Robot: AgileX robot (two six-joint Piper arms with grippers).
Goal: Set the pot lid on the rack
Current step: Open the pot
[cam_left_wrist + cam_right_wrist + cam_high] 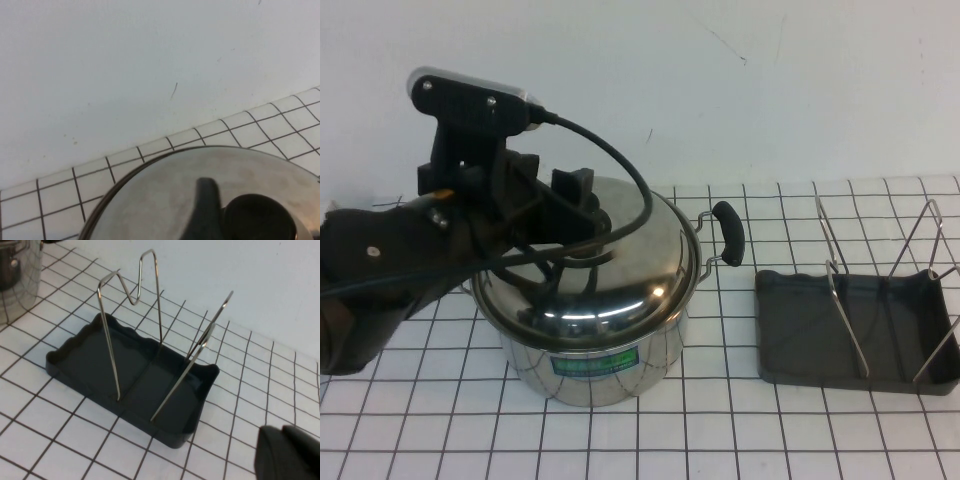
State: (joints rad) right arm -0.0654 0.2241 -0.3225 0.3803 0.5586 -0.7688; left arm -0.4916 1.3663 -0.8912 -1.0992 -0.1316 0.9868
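Note:
The pot lid (620,270), shiny domed steel, sits on the steel pot (595,365) at the table's middle left. My left gripper (560,210) is down over the lid's centre with its jaws opening near the black knob, which the gripper hides in the high view. In the left wrist view one finger (206,200) is beside the knob (257,217) on the lid (165,200). The rack (855,335), a dark grey tray with upright wire loops, stands at the right and holds nothing; it also shows in the right wrist view (130,370). My right gripper (287,452) is shut and empty, near the rack.
The pot has a black side handle (728,232) pointing towards the rack and a green label (592,362) on its front. The pot's side also shows in the right wrist view (17,275). A white wall rises behind the gridded table.

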